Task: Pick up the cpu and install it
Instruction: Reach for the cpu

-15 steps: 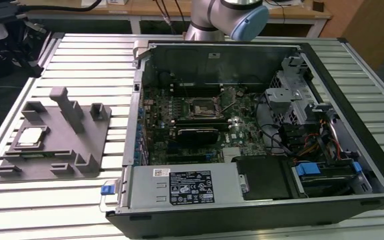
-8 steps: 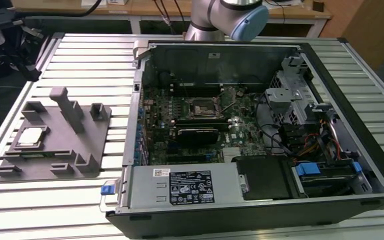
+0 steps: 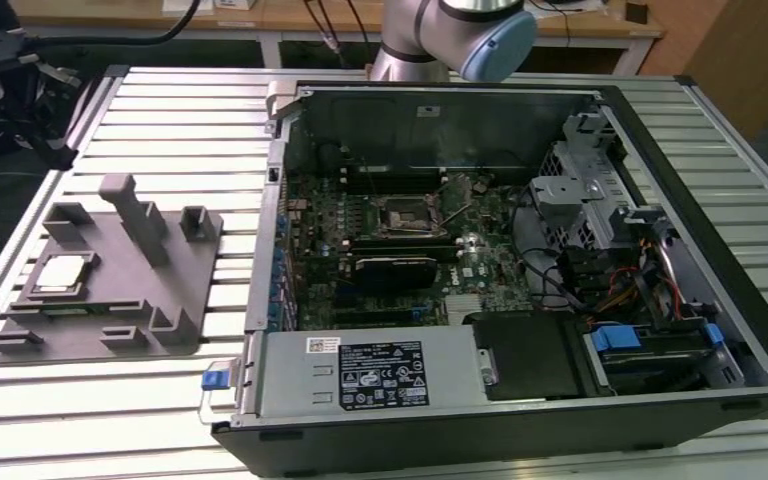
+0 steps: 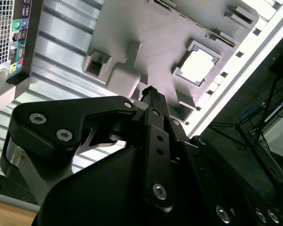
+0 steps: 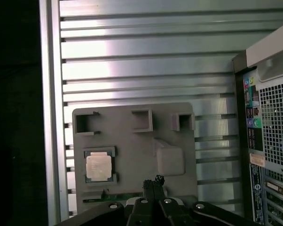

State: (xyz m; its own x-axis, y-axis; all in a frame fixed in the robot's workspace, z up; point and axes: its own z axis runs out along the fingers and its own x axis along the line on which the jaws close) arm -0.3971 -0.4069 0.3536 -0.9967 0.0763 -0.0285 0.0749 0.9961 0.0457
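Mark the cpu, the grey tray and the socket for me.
cpu (image 5: 98, 165): first wrist view, centre of its metal top.
grey tray (image 3: 117, 300): exterior view, bare floor beside the posts.
socket (image 3: 408, 213): exterior view, its middle.

surface: slatted metal table | on it: grey tray, just beside open computer case

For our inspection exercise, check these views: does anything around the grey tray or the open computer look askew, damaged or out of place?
Nothing stands out. The cpu lies flat and square in its recess on the grey tray. The open computer case rests level on the slatted table. The gripper hangs over the tray, apart from the cpu.
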